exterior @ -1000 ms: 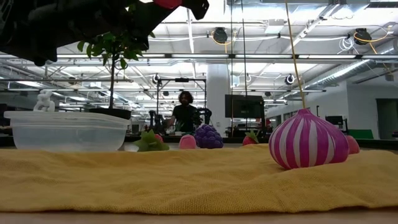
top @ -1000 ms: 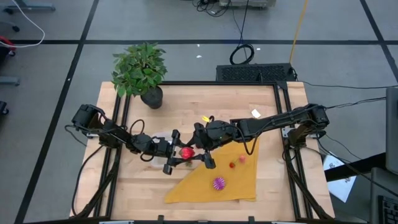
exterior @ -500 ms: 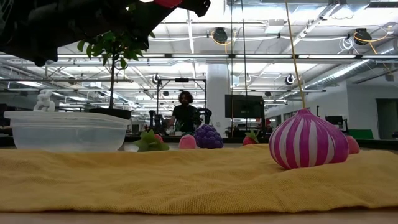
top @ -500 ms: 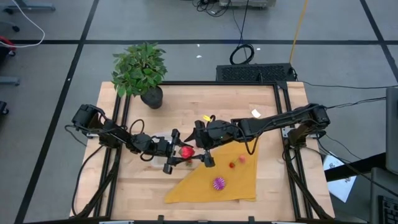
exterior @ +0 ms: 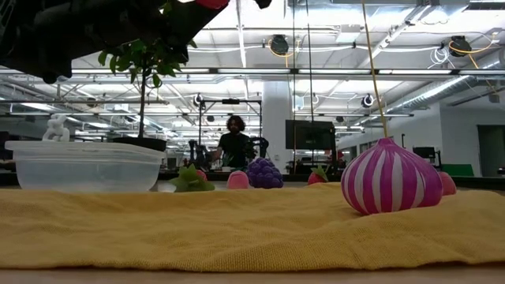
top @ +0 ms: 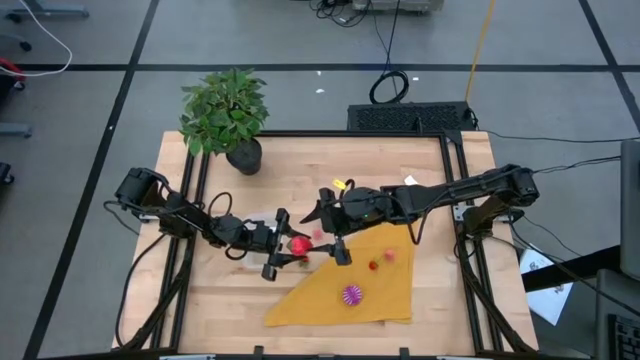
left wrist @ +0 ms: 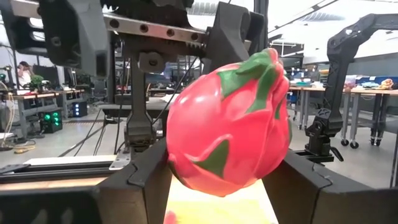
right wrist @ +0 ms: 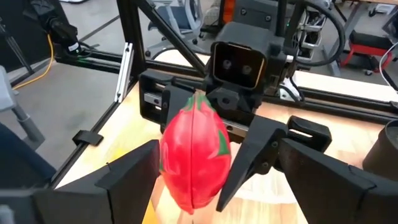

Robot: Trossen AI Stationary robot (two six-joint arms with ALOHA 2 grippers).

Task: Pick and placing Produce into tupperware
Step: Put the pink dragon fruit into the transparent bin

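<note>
The yellow cloth covers the table's point(top: 210, 300) front, and the arms hide much of the tub point(exterior: 85, 166) from above; the low view shows it clear and standing on the cloth. The left gripper point(top: 285, 257) is clamped on a red dragon fruit point(top: 299, 244) held in the air over the cloth's edge. The right gripper point(top: 328, 230), fingers spread, sits just beside it, not touching. A striped ball point(exterior: 390, 177), grapes point(exterior: 264, 173) and smaller pieces lie apart; those behind are hard to make out.
</note>
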